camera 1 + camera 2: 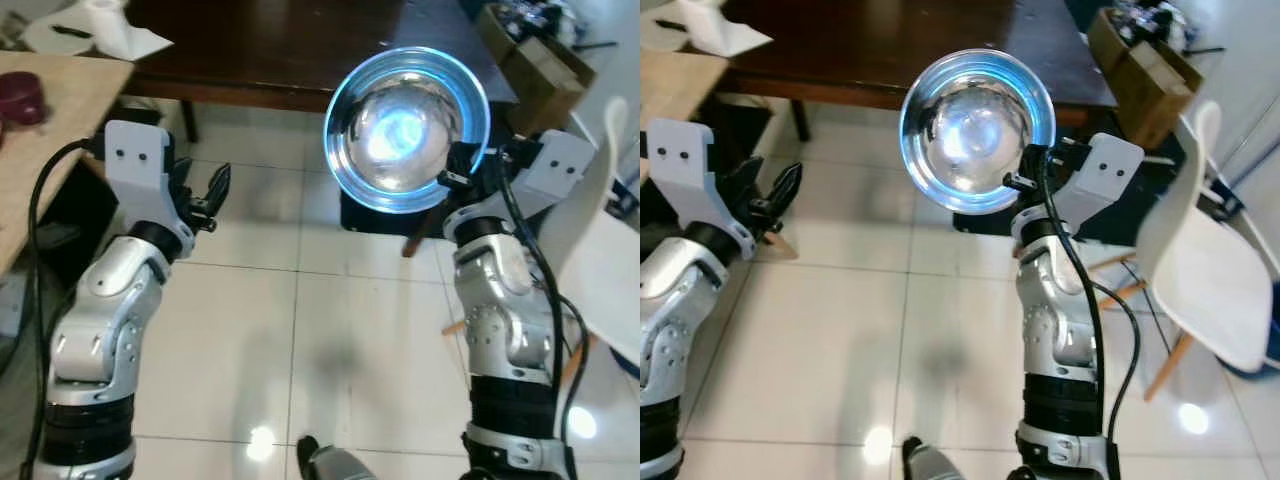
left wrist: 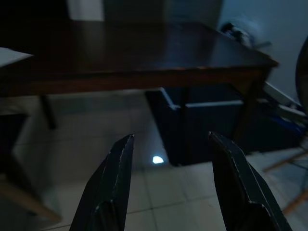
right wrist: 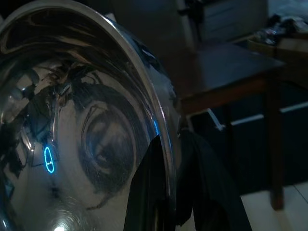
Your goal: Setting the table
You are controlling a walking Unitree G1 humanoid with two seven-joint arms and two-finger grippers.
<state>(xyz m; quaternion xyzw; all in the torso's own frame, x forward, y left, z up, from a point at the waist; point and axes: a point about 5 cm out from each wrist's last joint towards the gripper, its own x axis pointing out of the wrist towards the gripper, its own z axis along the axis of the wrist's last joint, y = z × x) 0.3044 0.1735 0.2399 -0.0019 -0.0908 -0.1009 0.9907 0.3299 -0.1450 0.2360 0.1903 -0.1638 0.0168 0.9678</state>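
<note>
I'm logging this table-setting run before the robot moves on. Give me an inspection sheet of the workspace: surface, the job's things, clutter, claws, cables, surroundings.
Surface: dark wooden table ahead; its near part bare.
Job's things: shiny metal bowl, held up on edge, hollow facing the head camera.
Clutter: white paper at the dark table's far left corner; maroon object on the light wooden counter.
Claws: right claw shut on the bowl's rim; left claw open, holding nothing.
Cables: black cable along the left arm; another along the right arm.
Surroundings: white tiled floor, white chair, cardboard box.
</note>
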